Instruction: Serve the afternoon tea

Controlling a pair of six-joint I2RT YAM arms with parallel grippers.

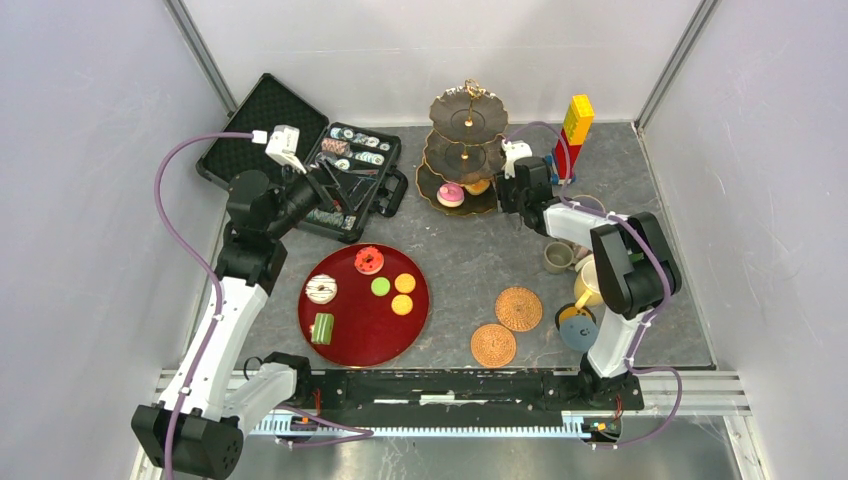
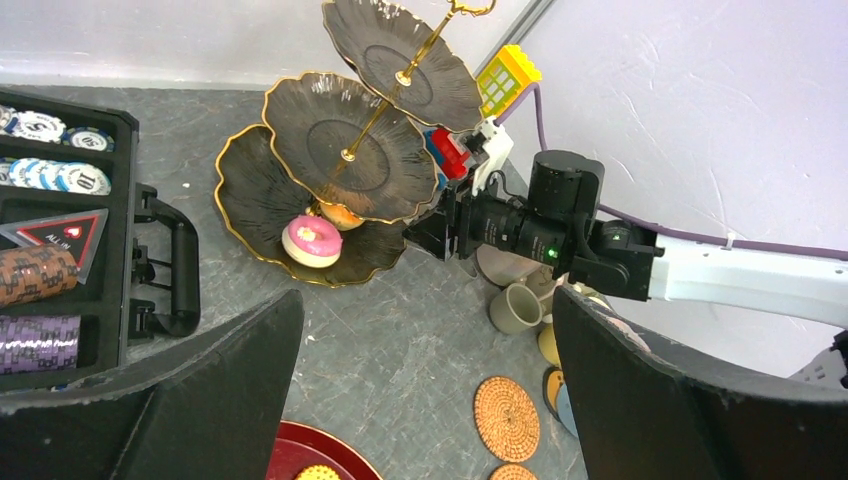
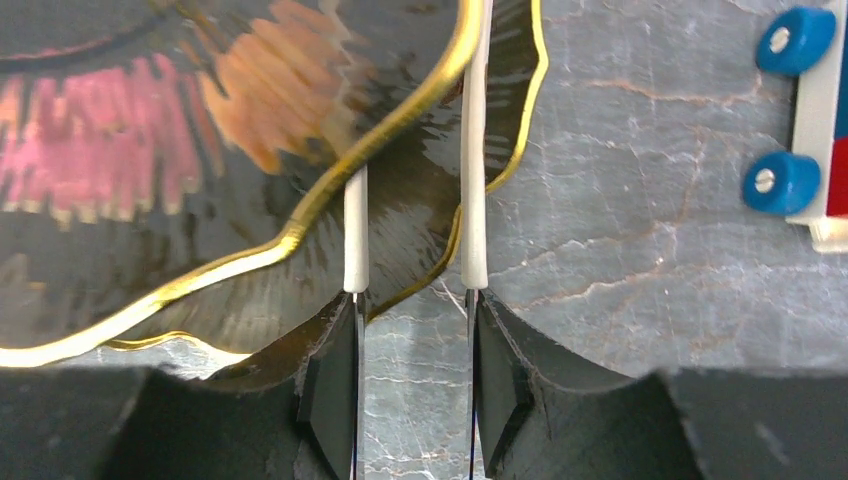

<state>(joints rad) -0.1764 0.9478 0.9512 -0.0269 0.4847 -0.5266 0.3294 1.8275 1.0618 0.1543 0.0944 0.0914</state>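
The three-tier dark gold-rimmed stand (image 1: 467, 150) (image 2: 330, 140) stands at the back. A pink donut (image 1: 450, 194) (image 2: 312, 240) and an orange treat (image 1: 478, 187) lie on its bottom tier. My right gripper (image 1: 508, 193) (image 3: 412, 310) is at the stand's right side, shut on metal tongs (image 3: 473, 150). The tongs' white tips reach over the bottom tier's rim, apart, with nothing between them. My left gripper (image 1: 322, 188) (image 2: 430, 400) hovers open and empty near the black case. More treats lie on the red tray (image 1: 360, 342): a red donut (image 1: 369, 260), a white donut (image 1: 320, 290) and a green cake (image 1: 322, 328).
A black case of poker chips (image 1: 355, 150) lies open at the back left. Two woven coasters (image 1: 518, 308) sit right of the tray. A small grey mug (image 1: 557, 257) and a yellow mug (image 1: 588, 285) crowd my right arm. A red-and-yellow block tower (image 1: 575, 125) stands to the right of the stand.
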